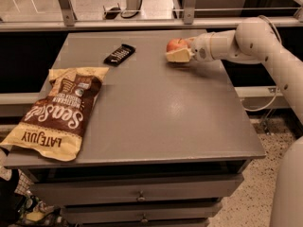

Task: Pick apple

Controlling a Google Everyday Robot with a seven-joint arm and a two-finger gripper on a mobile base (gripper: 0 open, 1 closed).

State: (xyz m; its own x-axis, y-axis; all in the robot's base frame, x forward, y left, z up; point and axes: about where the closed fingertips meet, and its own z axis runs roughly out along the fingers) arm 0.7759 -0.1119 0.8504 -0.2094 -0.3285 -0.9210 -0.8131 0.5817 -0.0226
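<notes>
The gripper (pixel 174 50) sits in the upper right of the frame, over the far edge of the table (pixel 156 117), and it looks closed on the apple (pixel 175 43). One pale finger (pixel 178 56) lies across the near lower side of the fruit. The other I take to be behind it, out of sight. The apple shows as a red-orange ball tucked against the wrist, and a shadow lies on the table right under it. I can't tell whether it rests on the surface or is just off it.

The white arm (pixel 255 37) reaches in from the right edge nearly level, which suits a side grasp on something round. Fingers on opposite flanks keep the fruit from rolling away, and the low approach keeps the wrist off the table.

Further out, a small dark flat thing, a wrapped chocolate bar (pixel 119 54) by the look of it, lies to the left of the apple, apart from it. A big brown and yellow chip bag (pixel 57 110) sprawls along the left side of the frame, well away and hanging over the near corner. Neither one is in the arm's way. The rail (pixel 142 22) behind the table runs close to the gripper, so to my mind a straight lift is the safest way out.
</notes>
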